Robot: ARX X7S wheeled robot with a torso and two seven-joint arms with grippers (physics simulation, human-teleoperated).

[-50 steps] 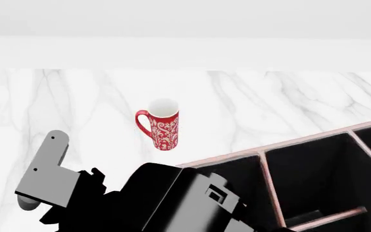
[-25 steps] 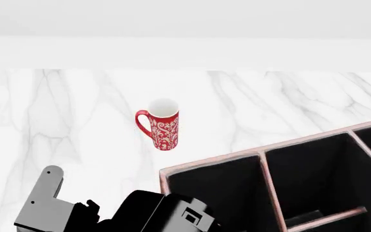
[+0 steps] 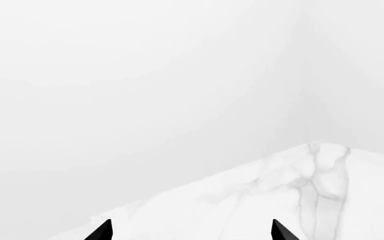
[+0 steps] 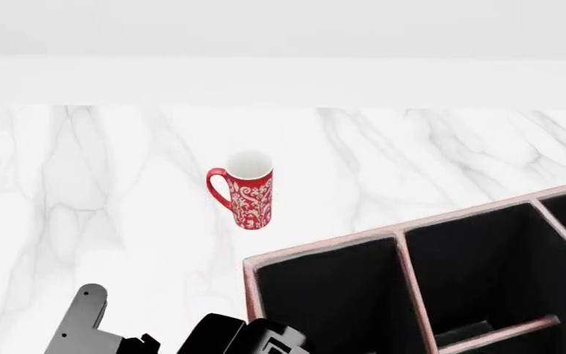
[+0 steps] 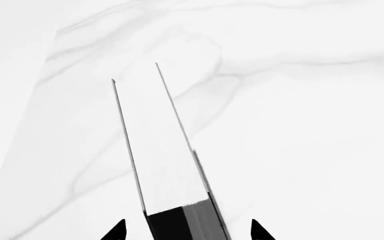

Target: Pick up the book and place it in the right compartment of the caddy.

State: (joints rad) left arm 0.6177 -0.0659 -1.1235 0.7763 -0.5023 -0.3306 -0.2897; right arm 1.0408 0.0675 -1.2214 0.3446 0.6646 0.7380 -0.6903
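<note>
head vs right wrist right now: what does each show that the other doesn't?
Only the head view: the red patterned mug, the caddy with its black divided interior, and the right arm low at the frame edge. Only the right wrist view: the book seen edge-on, white pages between thin black covers, lying between the right gripper fingertips, which stand apart on either side. Both: the white marble table.

Caddy (image 4: 397, 237) cut off by frame edge; book (image 5: 168, 165) base cropped; pincer tips barely visible.
</note>
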